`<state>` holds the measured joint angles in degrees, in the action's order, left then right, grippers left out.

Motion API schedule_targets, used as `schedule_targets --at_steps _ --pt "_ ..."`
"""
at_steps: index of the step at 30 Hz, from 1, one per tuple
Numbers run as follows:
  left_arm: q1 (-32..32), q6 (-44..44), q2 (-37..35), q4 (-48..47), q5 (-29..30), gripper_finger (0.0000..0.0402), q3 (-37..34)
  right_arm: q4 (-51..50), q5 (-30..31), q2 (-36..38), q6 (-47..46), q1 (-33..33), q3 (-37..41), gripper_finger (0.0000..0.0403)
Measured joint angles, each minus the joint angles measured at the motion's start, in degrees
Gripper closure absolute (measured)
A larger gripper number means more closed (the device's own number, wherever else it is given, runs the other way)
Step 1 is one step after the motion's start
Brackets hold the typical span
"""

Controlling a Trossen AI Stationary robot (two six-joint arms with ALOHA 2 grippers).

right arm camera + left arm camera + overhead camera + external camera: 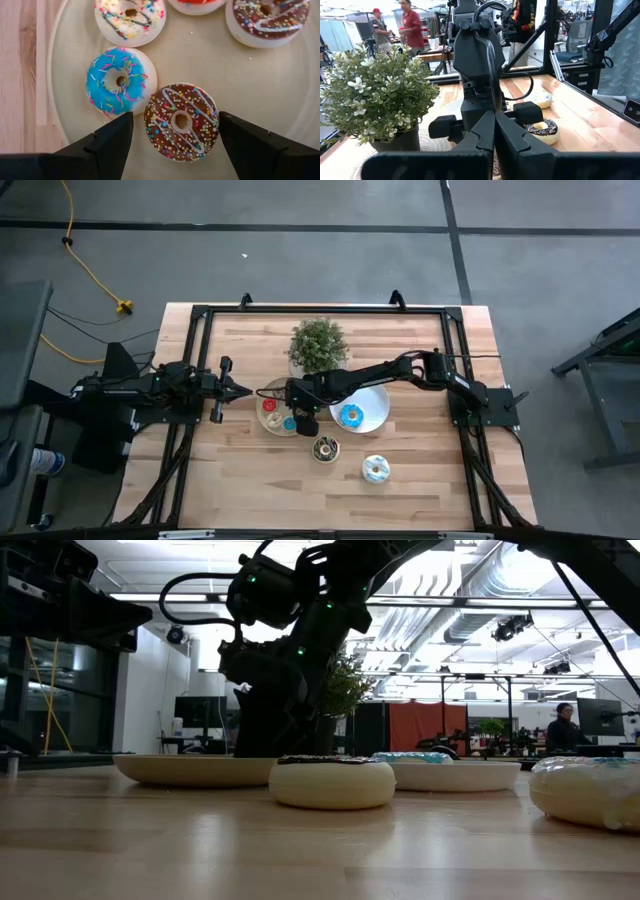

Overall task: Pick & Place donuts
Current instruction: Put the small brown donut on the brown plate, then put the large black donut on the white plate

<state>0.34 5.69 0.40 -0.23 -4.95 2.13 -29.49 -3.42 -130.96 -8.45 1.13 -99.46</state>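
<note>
Wooden planks, pale and smooth, make the table (420, 490) that I watch from far away. On it I see a round tan plate (280, 90) with a matte surface, and several small ring-shaped donuts lie flat on it. The chocolate donut (181, 121) has white lines of icing and many coloured sprinkles (it looks glossy), and it lies free on the plate between the two dark fingers (112, 137) of the right gripper (175, 132). These fingers stand spread wide on both sides of it, and I see a gap only on the left side, so they pinch nothing. Touching this one is a blue donut (120, 81) with sprinkles. A white donut (131, 19) with dark lines and another brown donut (267, 20) lie further on the same plate.

Beside it I see a round white plate (375, 408) carrying one blue ring (350, 416). Two more donuts rest on the bare wood, a dark one (326, 448) and a light one (376, 469). A small green plant (318, 345) stands behind the plates.

My left gripper (238, 390) waits near the tan plate with its fingers pressed together, empty.
</note>
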Motion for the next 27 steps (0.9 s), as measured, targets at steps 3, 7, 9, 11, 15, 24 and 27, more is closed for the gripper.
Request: schedule_targets --at_steps 3,7,9,11,15,24,27 --pt "0.0 0.0 0.0 0.0 0.0 0.0401 0.0 -0.2 0.2 0.1 0.0 -0.1 0.0 0.0118" --pt "0.0 0.0 0.0 0.0 0.0 0.0401 0.0 -1.9 2.6 0.6 0.0 0.0 0.1 0.0118" --pt "0.0 0.0 0.0 0.0 0.0 0.0401 0.0 -2.4 4.2 0.8 0.0 -0.1 0.1 0.0118" --pt "0.0 0.0 0.0 0.0 0.0 0.0401 0.0 -2.9 4.5 1.1 0.0 -0.1 0.1 0.0118" --pt "0.0 0.0 0.0 0.0 0.0 0.0401 0.0 -3.8 3.1 2.1 0.0 -0.1 0.1 0.0118" --pt "0.0 0.0 0.0 0.0 0.2 0.0401 0.0 -6.3 -0.1 6.8 0.0 0.1 0.0 0.0119" --pt "0.0 0.0 0.0 0.0 0.6 0.0401 0.0 -8.1 -2.1 9.2 0.8 0.4 0.0 0.0119"
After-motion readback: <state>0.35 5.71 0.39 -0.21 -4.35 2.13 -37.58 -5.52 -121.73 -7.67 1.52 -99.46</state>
